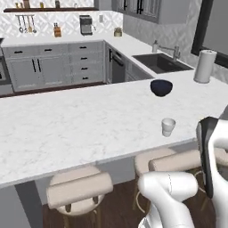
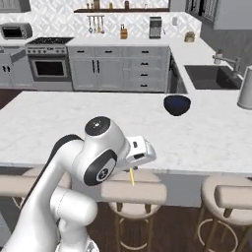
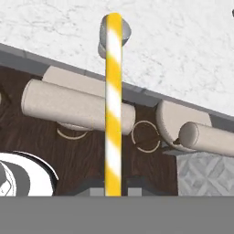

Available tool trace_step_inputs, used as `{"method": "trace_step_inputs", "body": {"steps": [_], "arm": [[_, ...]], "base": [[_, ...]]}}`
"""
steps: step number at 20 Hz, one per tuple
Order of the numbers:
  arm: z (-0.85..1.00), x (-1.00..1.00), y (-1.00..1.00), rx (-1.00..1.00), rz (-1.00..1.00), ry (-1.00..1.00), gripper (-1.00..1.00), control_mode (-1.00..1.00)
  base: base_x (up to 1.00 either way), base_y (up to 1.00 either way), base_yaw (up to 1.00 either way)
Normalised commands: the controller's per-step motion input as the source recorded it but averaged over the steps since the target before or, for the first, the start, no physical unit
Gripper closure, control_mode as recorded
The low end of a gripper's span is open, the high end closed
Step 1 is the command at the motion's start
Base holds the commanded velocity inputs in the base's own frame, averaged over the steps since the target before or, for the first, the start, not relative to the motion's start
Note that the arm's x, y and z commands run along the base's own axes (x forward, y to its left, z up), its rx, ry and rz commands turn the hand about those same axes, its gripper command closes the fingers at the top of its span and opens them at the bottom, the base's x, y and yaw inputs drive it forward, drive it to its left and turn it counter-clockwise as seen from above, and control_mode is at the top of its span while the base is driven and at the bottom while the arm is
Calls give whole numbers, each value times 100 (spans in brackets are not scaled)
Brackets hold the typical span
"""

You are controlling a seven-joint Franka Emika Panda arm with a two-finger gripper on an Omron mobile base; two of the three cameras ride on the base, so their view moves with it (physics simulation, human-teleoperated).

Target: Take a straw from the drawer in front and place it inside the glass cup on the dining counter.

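Straw [image 3: 113,105], striped yellow and white, is pinched in the closed pincer [image 3: 113,191] and hangs below the hand over the stools [image 2: 132,193], short of the desk [image 1: 67,129] edge. Straight ahead on the marble stands the glass cup [image 1: 168,126], then the dark blue bowl [image 1: 161,87] behind it.

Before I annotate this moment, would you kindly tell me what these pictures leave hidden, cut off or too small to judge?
- End effector: in the right base view the hand's white housing covers its fingers, so the grip on the straw is unseen.
- Glass cup: in the hand view the straw crosses it, so its inside is hidden.
- Arm: in the left base view the right edge cuts it off.
- Wall utensils: too small to identify.
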Motion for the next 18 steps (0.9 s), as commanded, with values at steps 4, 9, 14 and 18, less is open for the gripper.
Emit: {"method": "trace_step_inputs", "body": {"steps": [4,9,14,18], "arm": [[0,0,0,0,0,0,100,100],[0,0,0,0,0,0,100,100],[0,0,0,0,0,0,100,100],[0,0,0,0,0,0,100,100]], "base": [[14,-78,49],[32,-65,48],[42,-57,45],[51,-40,36]]}}
